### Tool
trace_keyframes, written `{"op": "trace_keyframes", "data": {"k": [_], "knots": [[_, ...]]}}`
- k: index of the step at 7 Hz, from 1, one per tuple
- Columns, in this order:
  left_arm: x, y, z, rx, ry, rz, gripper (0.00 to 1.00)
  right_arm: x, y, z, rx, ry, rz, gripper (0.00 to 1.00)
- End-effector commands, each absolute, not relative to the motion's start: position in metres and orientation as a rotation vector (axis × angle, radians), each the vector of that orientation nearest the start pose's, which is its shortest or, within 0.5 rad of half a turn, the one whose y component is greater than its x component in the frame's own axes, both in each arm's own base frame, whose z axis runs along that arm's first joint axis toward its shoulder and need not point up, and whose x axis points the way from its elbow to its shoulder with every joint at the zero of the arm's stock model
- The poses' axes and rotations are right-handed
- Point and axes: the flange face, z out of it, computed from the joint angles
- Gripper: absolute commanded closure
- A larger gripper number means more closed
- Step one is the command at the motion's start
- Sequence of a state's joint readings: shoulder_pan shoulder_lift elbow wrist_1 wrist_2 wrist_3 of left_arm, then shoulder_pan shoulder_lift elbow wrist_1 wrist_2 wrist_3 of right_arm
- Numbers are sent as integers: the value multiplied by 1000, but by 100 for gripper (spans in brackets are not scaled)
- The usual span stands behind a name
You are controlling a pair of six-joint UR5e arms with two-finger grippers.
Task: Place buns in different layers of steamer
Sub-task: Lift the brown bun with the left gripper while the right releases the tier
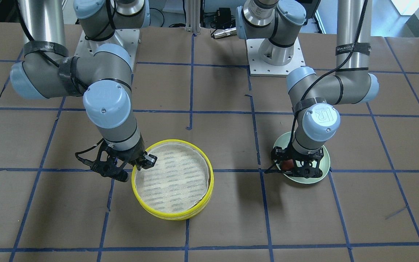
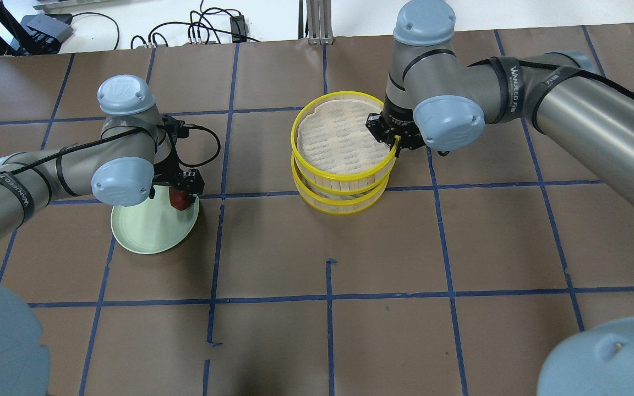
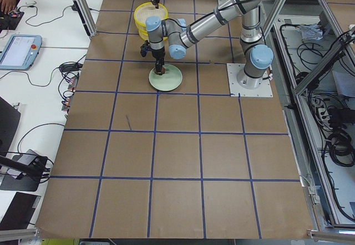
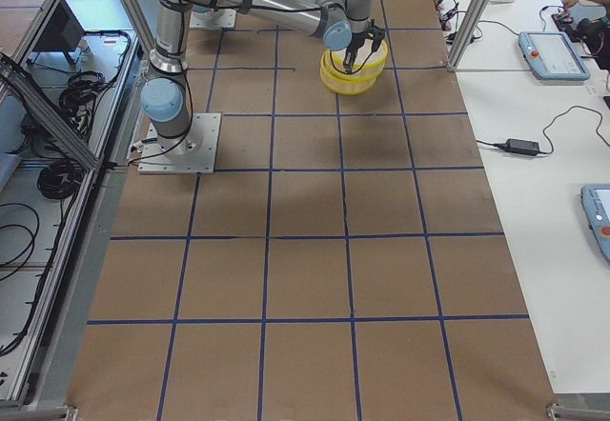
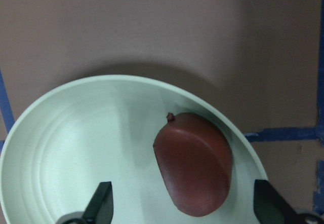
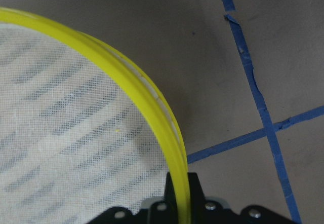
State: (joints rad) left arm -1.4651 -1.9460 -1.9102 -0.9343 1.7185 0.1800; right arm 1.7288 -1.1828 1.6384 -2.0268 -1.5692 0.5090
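Brown bun lies on its side on the plate, close to the plate's edge. It is the only thing on the plate. The left gripper hangs straight over it with its jaws wide, one of the fingers on each side of the bun and neither touching it. That stance reads as a lined-up pick: the bun sits between the pads, and closing them would take it across its short width.

Well apart from the plate, toward the robot's right, the two steamer trays stand as a stack. The right gripper is at the top tray, on the part of its rim facing away from the plate. The yellow rim runs in between the fingers, one inside over the liner and one outside, so it looks clamped on the rim. I take the grip to be for steadying or lifting that tray, which covers the lower tray. Whether the top tray rests on the lower one or is held just clear of it, I cannot tell.

The top tray's liner is bare. The lower tray's inside is hidden, and no white bun shows in any view.
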Motion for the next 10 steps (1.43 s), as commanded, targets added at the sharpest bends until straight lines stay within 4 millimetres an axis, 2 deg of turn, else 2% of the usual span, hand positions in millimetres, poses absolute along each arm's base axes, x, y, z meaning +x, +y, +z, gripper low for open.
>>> {"op": "trace_keyframes", "data": {"k": [1,2,4,5,6,7,8,9,10], "knots": [[-59,-561,201,123,2996,108,34,228,-583,281,553,3090,17,88],[-59,-561,200,125,2994,110,53,232,-582,277,556,3059,50,88],[-59,-562,201,121,2996,105,80,233,-580,275,556,3047,64,88],[-59,-562,201,118,2996,107,89,232,-578,273,562,3053,75,86],[-60,-563,202,120,2997,102,90,232,-578,271,563,3056,76,80],[-60,-569,223,106,2992,34,91,231,-574,265,562,3060,96,44],[-66,-577,253,123,2989,-43,90,231,-574,264,559,3057,94,13],[-86,-575,288,169,2981,-138,89,230,-574,264,555,3063,90,9],[-100,-563,318,201,2975,-171,89,229,-577,271,535,3066,61,2]]}}
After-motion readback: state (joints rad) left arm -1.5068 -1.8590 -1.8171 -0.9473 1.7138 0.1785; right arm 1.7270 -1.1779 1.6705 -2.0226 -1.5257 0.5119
